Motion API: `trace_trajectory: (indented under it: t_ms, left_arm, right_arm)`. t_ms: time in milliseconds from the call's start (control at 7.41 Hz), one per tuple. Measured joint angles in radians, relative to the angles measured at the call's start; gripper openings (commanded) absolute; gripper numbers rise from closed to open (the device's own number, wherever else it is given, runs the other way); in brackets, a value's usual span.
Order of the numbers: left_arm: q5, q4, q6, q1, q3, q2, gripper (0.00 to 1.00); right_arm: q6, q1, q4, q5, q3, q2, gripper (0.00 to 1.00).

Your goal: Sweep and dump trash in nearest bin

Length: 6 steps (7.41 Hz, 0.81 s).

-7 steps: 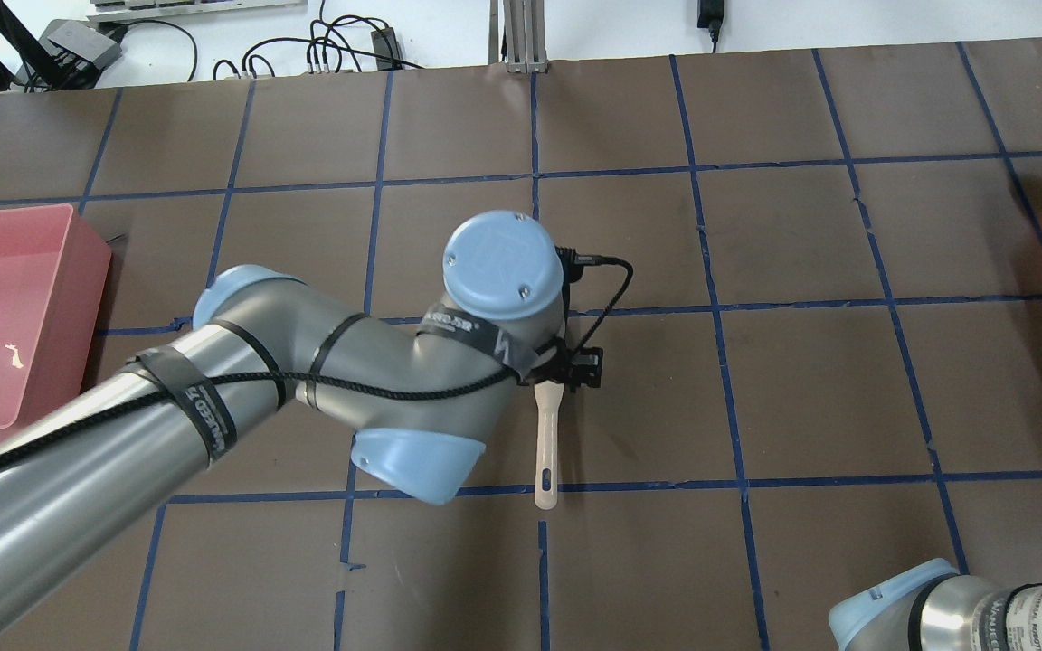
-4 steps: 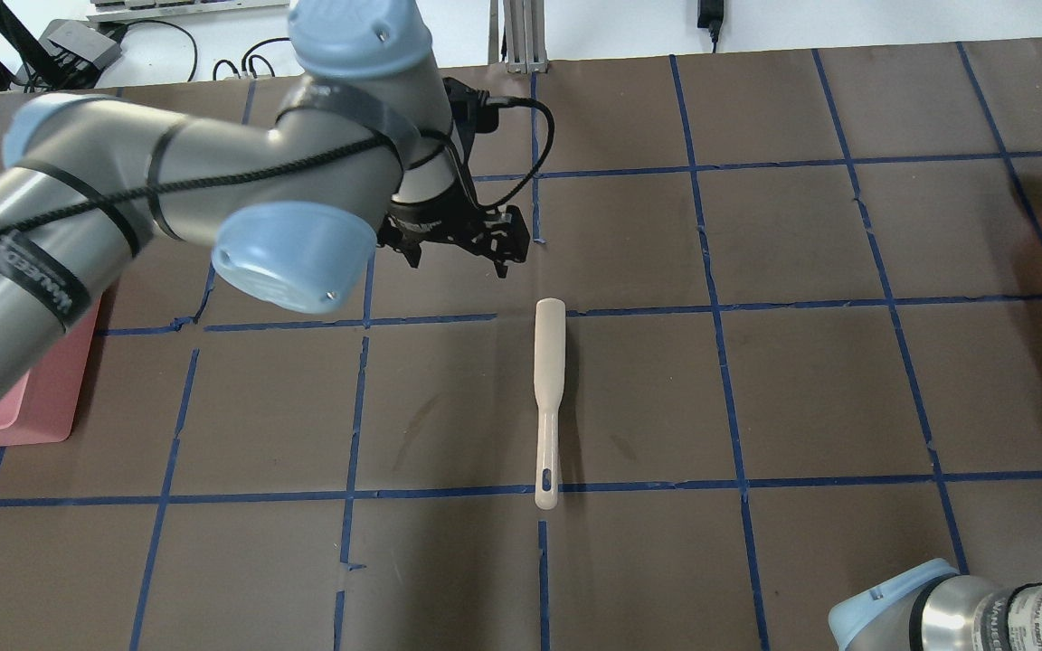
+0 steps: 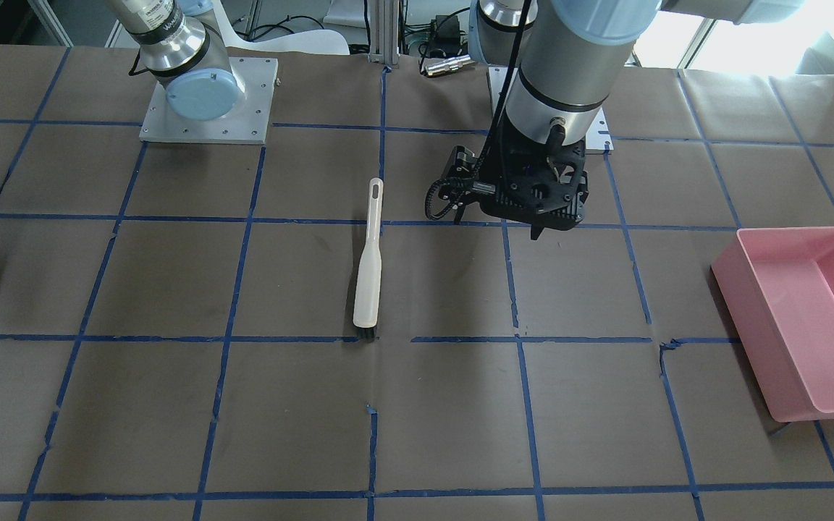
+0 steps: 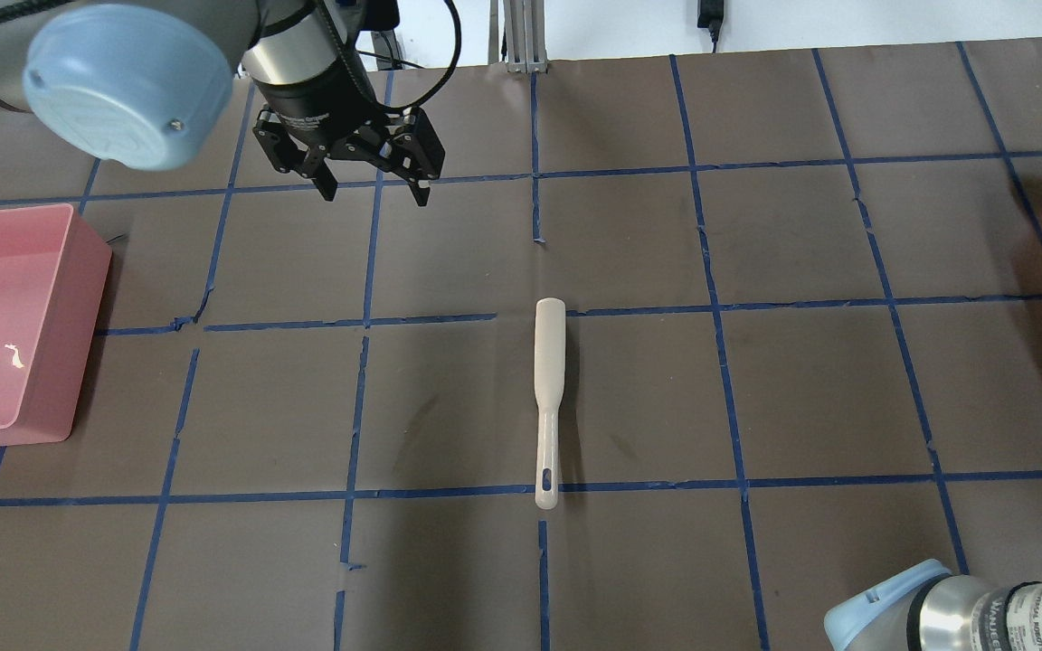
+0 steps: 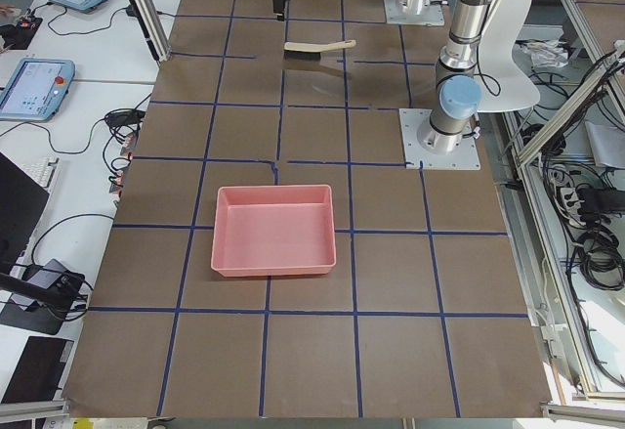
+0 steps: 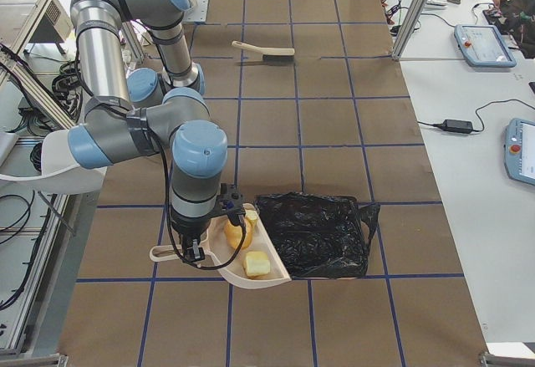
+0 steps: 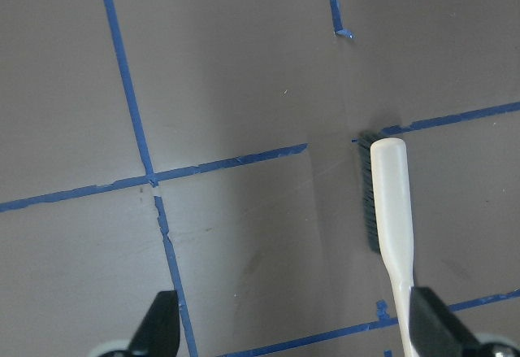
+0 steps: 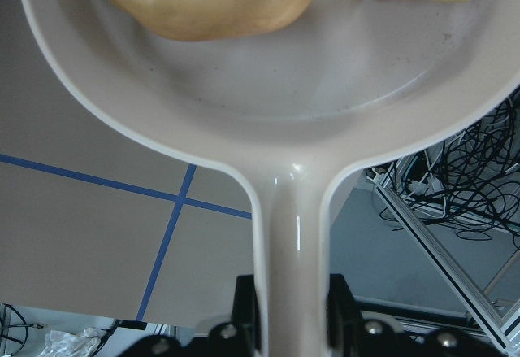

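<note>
Two arms, two very different poses on my screens. Farthest left in the overhead view, the pink bin (image 4: 33, 262) sits on the table (image 4: 756, 407) at its left end. Next over, the left arm (image 4: 304, 63) reaches in from the upper left corner with its wrist turned straight down. The left claw (image 4: 374, 196) hangs above the table, released. Its fingers are spread wide with only bare brown surface between them, and the left wrist camera agrees, showing both fingertips (image 7: 162, 328) low in its picture and nothing gripped.

Moving right, the brush (image 4: 548, 402) lies flat near the table's middle. Its pale handle points back toward the robot and its bristled head points away. It is well apart from the left claw and nothing touches it.

Farther right, the right arm (image 6: 196, 175) is folded tight near its base. Seen from the right end, the last link drops almost vertically. The right claw (image 8: 292, 316) is clenched on the handle of the dustpan (image 6: 251, 275), one finger on either side of the narrow stem.

All three pieces of trash are in the pan: the orange-tan lump (image 6: 237, 231) and two pale chunks (image 6: 257, 263). One chunk sits on each side of the lump. The pan is held high in the air, well above the table and the side of the black-lined bin (image 6: 322, 233).
</note>
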<state>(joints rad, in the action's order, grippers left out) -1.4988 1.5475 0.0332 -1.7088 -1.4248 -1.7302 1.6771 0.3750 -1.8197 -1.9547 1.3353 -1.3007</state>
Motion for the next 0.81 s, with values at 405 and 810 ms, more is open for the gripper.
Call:
trace_trajectory:
  t_ms: [405, 810]
  left_arm:
    - [-0.004, 0.051, 0.048, 0.028, 0.009, 0.037, 1.0]
    - [-0.014, 0.047, 0.067, 0.043, 0.001, 0.063, 1.0]
  right_arm:
    - [0.075, 0.051, -0.02, -0.053, -0.094, 0.075, 0.1]
    - [0.103, 0.098, -0.058, -0.07, -0.143, 0.107, 0.1]
